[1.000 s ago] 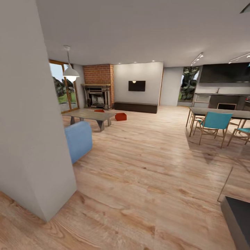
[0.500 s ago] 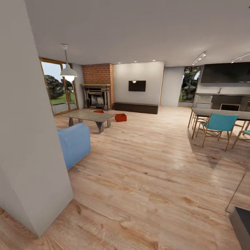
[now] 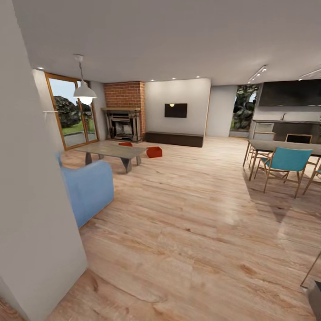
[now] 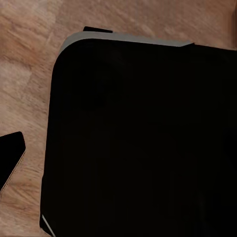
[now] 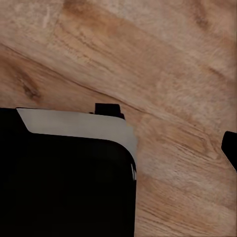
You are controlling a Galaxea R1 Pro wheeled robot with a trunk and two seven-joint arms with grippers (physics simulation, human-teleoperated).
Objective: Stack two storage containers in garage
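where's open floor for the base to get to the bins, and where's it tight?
Open: the light wood-plank floor between the blue sofa and the teal dining chair. Tight: both orange-red storage bins sit by the grey coffee table, before the brick fireplace.

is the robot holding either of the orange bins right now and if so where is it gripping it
No. Both storage containers sit on the wood floor by the coffee table.
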